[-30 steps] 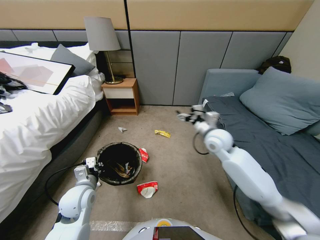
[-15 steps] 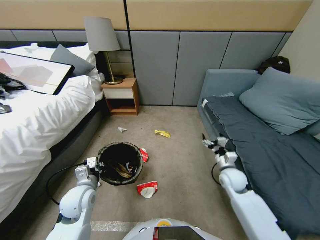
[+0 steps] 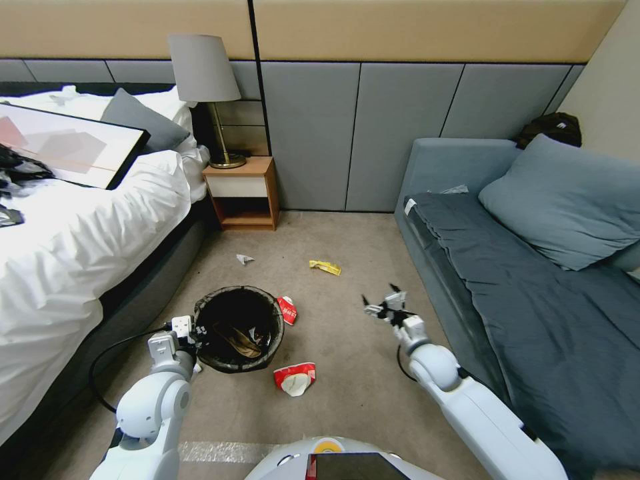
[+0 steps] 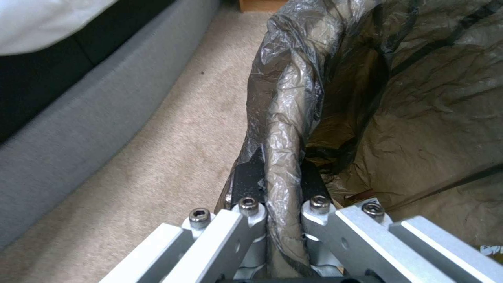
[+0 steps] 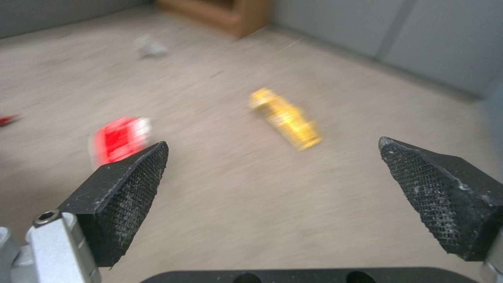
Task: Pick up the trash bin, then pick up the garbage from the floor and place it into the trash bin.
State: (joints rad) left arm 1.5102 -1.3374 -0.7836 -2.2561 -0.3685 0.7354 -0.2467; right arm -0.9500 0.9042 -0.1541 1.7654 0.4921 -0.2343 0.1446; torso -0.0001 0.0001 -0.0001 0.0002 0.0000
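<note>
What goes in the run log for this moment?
left tool: shut on trash bin rim | right tool: open, empty, above floor | yellow wrapper: on floor

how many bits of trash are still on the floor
5: a grey scrap near the nightstand, a yellow wrapper mid-floor, a red wrapper beside the trash bin, a small white scrap by the left gripper, a red-and-white wrapper nearest the robot. More may be hidden.

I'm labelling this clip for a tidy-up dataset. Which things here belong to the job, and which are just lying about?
Part of the job:
- trash bin, rim clamped by the left gripper
- yellow wrapper
- red wrapper beside the bin
- red-and-white wrapper
- small grey scrap
- small white scrap by the left gripper
- right gripper, open above the floor

Just lying about:
- lamp
- nightstand
- sofa pillow
- framed picture on the bed
</note>
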